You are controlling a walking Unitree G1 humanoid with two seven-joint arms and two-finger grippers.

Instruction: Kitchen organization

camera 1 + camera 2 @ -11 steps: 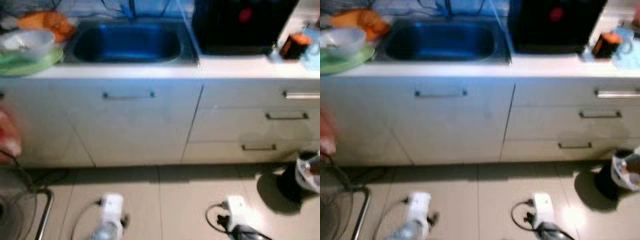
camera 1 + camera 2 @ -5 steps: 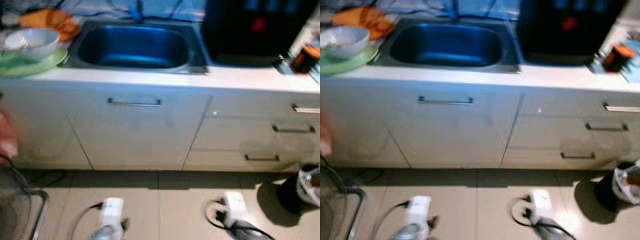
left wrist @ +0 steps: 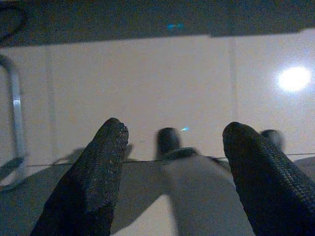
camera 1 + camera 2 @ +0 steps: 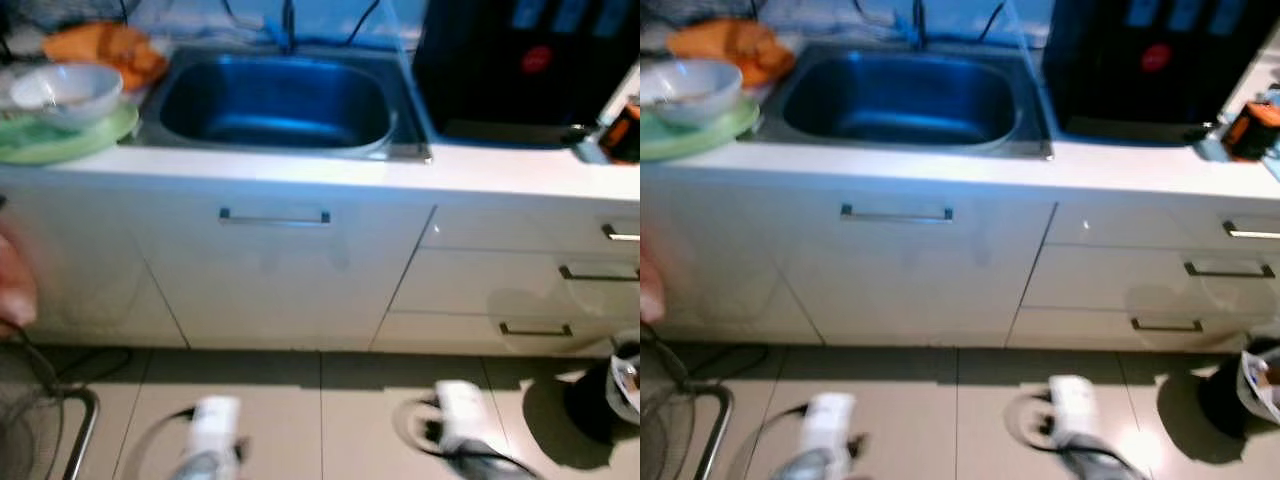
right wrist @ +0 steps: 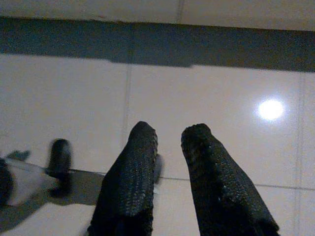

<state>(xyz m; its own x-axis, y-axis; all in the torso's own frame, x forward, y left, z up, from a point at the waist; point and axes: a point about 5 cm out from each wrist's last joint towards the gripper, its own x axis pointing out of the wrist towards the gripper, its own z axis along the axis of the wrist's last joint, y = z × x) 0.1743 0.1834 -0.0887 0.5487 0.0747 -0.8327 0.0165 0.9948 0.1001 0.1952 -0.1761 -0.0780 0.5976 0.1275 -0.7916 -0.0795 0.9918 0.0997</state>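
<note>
A steel sink (image 4: pixel 275 100) is set in the white counter (image 4: pixel 300 170) straight ahead. Left of it a white bowl (image 4: pixel 65 90) rests on a green plate (image 4: pixel 70 135), with an orange cloth (image 4: pixel 105 50) behind. A black appliance (image 4: pixel 530 70) stands right of the sink. Both arms hang low over the tiled floor. My left gripper (image 3: pixel 172 132) is open and holds nothing. My right gripper (image 5: pixel 170 132) is shut, also with nothing in it. The left wrist (image 4: pixel 210 440) and the right wrist (image 4: pixel 460 430) are blurred at the bottom.
Below the counter are a cabinet door with a bar handle (image 4: pixel 275 215) and drawers (image 4: pixel 590 272) at the right. A black bin (image 4: pixel 605 395) stands on the floor at the right, a metal frame (image 4: pixel 60 425) at the left. A blurred pinkish shape (image 4: pixel 12 285) is at the left edge.
The whole picture has shifted down and slightly right, so the camera has moved; the counter and sink look nearer. Both wrists have swung a little.
</note>
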